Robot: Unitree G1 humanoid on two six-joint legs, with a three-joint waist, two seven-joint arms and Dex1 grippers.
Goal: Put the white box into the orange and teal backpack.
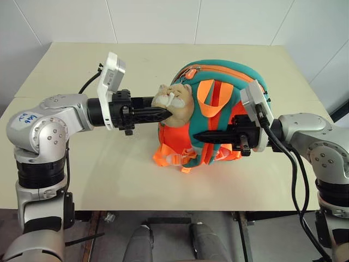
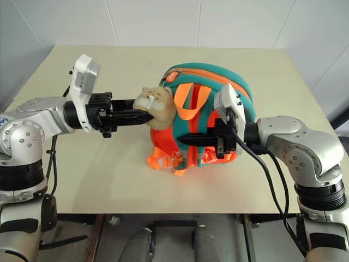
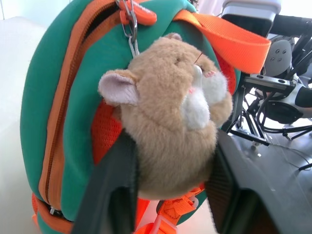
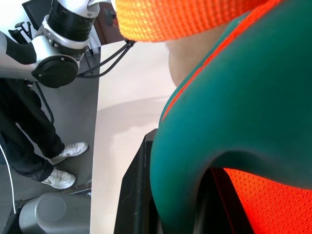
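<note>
The orange and teal backpack (image 1: 218,112) stands upright mid-table (image 1: 109,180), held between both arms. Right gripper (image 1: 199,136) reaches in level from the right, jaws clamped on a teal strap (image 4: 209,131). Left gripper (image 1: 163,113) comes level from the left, fingers (image 3: 109,190) either side of the plush toy (image 3: 170,131), apparently closing on it. White box: whereabouts not established.

Both arms raised, forearms level, pointing inward at each other. Left gripper (image 1: 159,114) fingers closing around something soft; right gripper (image 1: 203,136) pinched tight on a strap.
</note>
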